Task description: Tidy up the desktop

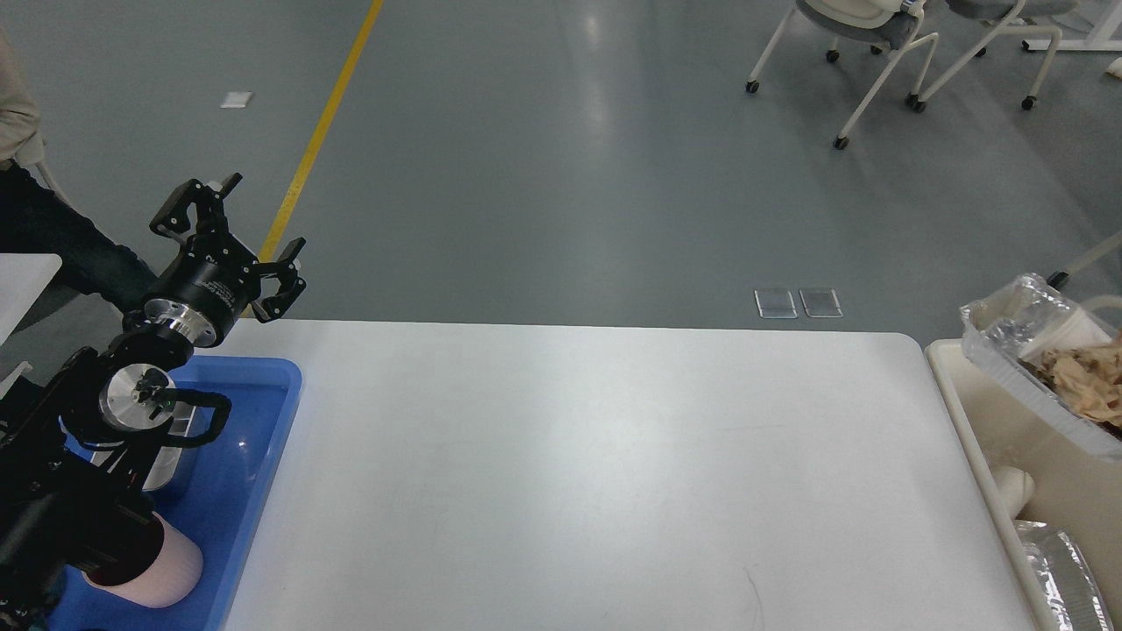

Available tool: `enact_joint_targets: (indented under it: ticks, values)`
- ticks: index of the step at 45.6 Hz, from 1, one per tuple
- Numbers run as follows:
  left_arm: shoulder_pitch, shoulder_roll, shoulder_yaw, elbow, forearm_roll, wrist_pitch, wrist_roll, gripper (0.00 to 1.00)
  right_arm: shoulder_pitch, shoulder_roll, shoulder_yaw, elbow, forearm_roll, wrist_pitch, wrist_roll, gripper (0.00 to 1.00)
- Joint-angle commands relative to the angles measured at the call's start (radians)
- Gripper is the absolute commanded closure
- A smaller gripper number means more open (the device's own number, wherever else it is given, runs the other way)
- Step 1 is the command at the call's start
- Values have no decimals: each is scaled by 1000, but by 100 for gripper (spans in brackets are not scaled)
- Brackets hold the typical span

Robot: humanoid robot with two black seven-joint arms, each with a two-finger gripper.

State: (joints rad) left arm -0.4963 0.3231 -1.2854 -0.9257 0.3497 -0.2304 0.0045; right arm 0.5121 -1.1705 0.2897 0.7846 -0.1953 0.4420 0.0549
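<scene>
The table (578, 473) fills the middle. A tray (254, 491) lies on its left end, with a cup (166, 570) on its side in the near part. A bin (982, 456) stands just beside the right edge, with foil containers (1017, 350) in it. Chairs (877, 53) stand far behind.

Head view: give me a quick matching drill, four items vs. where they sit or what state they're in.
Items:
1. pink cup
2. left gripper
3. foil tray
4. desktop

Places/states:
A. in the beige bin, right side
B. fingers spread, holding nothing
C. lying in the blue tray
D. white-grey, between the tray and the bin

Pairs: 1-C, 2-B, 3-A, 4-D
</scene>
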Motion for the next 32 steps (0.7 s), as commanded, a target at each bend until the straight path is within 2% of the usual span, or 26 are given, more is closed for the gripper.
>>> enact_joint_targets:
  ticks: [1,6,19,24,28,32]
  values:
    - [7,-1,0,11,-2,-3,0,3,-27,51,-6,-99,77,-112,-4,14]
    - [21,-6,-2,11,-2,-3,-1,3,-43,84,8,-136,89,-206,-4,1]
    - [44,1,-8,10,-3,0,-1,3,-11,204,17,-162,85,-240,2,0]
    - [48,1,-23,10,-2,5,-1,3,19,275,14,-176,50,-299,2,0]
    - [47,1,-25,10,-3,5,-1,3,75,308,20,-163,-4,-302,2,0]
    - [48,2,-29,5,-3,2,-1,3,192,416,22,-162,-13,-301,-6,0]
